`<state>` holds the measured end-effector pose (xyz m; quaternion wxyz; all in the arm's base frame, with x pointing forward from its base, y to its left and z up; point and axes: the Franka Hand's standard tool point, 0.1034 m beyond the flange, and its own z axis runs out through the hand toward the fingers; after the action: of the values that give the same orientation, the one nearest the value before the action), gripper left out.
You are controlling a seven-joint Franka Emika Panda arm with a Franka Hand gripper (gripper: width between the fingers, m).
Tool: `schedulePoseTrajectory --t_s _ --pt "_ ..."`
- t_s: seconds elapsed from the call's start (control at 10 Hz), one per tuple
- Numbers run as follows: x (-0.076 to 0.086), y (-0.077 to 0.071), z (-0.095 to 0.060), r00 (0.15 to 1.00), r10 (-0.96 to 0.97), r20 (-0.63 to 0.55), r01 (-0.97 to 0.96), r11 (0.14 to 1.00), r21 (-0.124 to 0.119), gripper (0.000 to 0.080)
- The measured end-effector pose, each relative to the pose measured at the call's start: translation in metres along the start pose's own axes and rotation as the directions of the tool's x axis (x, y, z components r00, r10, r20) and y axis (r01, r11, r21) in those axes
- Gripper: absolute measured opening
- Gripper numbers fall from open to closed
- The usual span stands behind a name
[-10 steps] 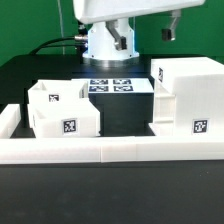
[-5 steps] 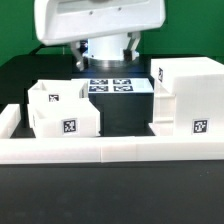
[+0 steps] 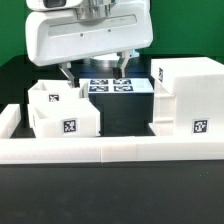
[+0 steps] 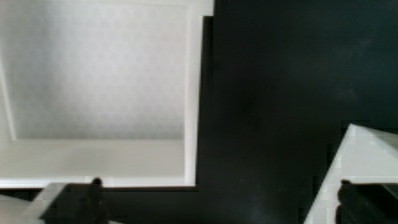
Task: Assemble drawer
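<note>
Descending arm: against the exterior views of a second and half a second ago, the white wrist housing has dropped from the top edge to hang low over the parts.
End effector (image 3: 93,70): jaws spread wide with nothing between them; it holds nothing.
Fingers (image 3: 64,72): still in view below the housing. One is above the tray's back wall, the other is over the marker board (image 3: 110,86).
Tray (image 3: 60,112): sits upright and open on the dark surface (image 3: 120,190), at 9 o'clock in the exterior view, just behind the border bar (image 3: 100,150).
Shell (image 3: 192,92): stands at 3 o'clock, well apart from the tray and untouched.
Wrist view: the end effector (image 4: 217,202) looks down on the tray (image 4: 98,90). The tray's side wall runs roughly midway between the two fingertips (image 4: 75,200). Bare surface (image 4: 267,100) lies beyond the wall, and a white corner (image 4: 374,160) shows at the edge; I cannot tell which part it belongs to.
Meaning for the task: the approach looks nearly done. The likely next step is a further drop so the jaws straddle that side wall and close on it, and the tray is not yet gripped.
Risk: a finger coming down on the wall's top edge could shove the tray.
</note>
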<state>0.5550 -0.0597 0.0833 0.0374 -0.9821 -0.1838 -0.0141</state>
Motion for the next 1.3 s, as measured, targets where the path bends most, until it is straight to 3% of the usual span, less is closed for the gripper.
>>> schedulePoseTrajectory --t_s 0.2,0.4,0.8,1.3 --pt "-0.003 0.002 0.003 1.0 -0.015 0.001 0.015 1.0 -0.001 0.0649" --pt "-0.014 0.011 0.024 1.0 -0.018 0.004 0.018 1.0 -0.013 0.0649" --pt "-0.023 0.016 0.054 1.0 -0.011 0.005 0.011 0.999 -0.032 0.0649" --pt "-0.041 0.009 0.075 1.0 -0.01 0.011 0.01 0.999 -0.046 0.0649"
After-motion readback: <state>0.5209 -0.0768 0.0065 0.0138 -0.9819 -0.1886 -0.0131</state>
